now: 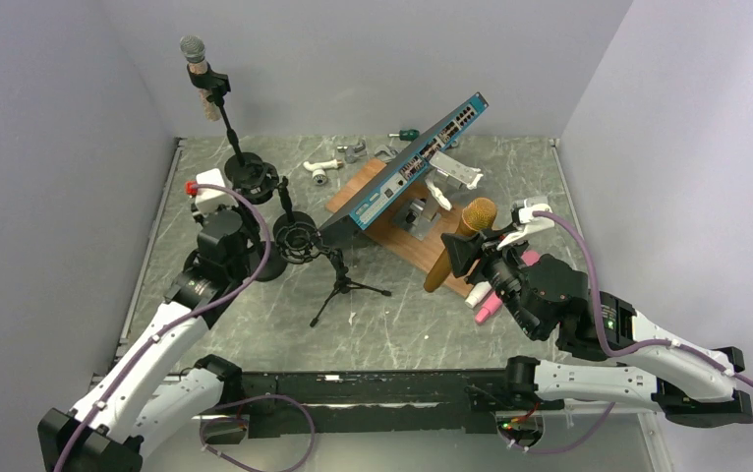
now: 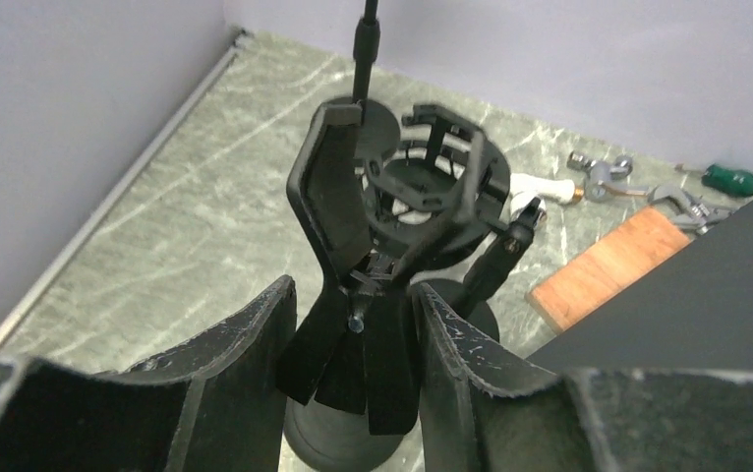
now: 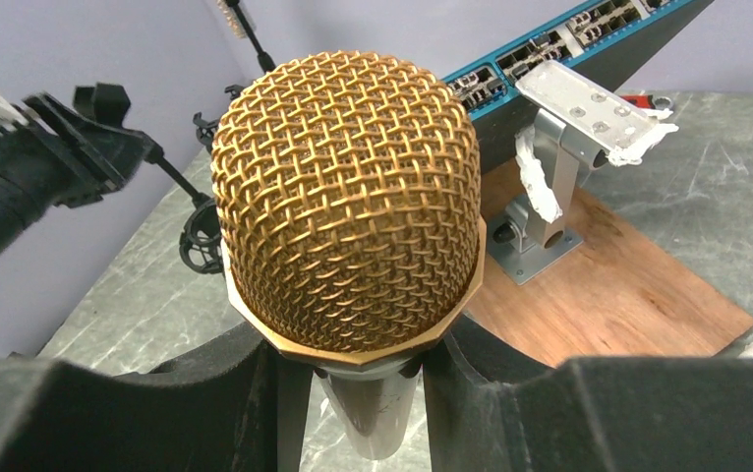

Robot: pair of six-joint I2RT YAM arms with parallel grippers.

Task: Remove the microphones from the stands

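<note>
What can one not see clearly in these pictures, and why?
Right wrist view: most of the handle of the microphone, covered by the right gripper.
Left wrist view: whether the left gripper presses the stand; all black.
Top view: port labels of the network switch, too small.

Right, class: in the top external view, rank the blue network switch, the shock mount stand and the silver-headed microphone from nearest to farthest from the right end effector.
1. The blue network switch, just behind the right end effector holding the gold microphone.
2. The shock mount stand, centre-left.
3. The silver-headed microphone, far back-left corner.
</note>
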